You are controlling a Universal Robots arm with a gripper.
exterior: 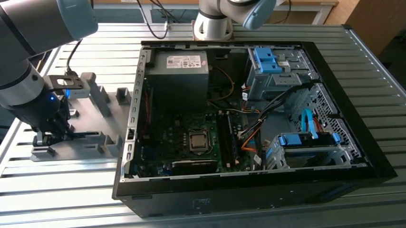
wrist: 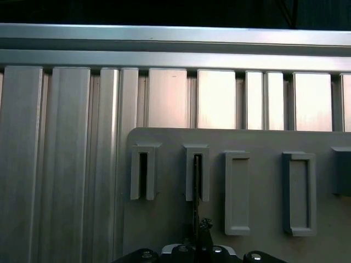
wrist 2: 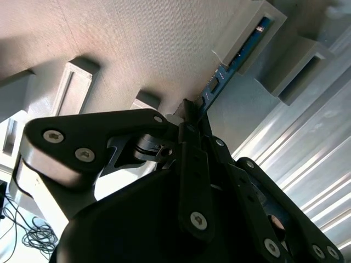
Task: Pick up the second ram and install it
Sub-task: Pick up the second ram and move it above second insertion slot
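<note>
The slatted aluminium table (exterior: 51, 175) carries an open computer case (exterior: 254, 199), its motherboard (exterior: 190, 137) bare to the room. On the exterior view's left sits a grey fixture plate (exterior: 95, 102), and the arm has its gripper (exterior: 54, 137) down among the plate's blocks.

In the second wrist view the gripper (wrist 2: 191, 109) looks clenched on the near end of the second ram (wrist 2: 230, 63), with the far end seated in a slotted holder block (wrist 2: 269, 22). In the first wrist view the stick (wrist: 196, 186) stands edge-on, running from its slot towards the fingers.

I'd judge it light and stiff but fragile: a thin board that would crack or bend if twisted. The flat faces look slippery, so a square pinch across them near the top edge suits it best, clear of the contact edge, with a straight lift out of the slot rather than any rocking.
</note>
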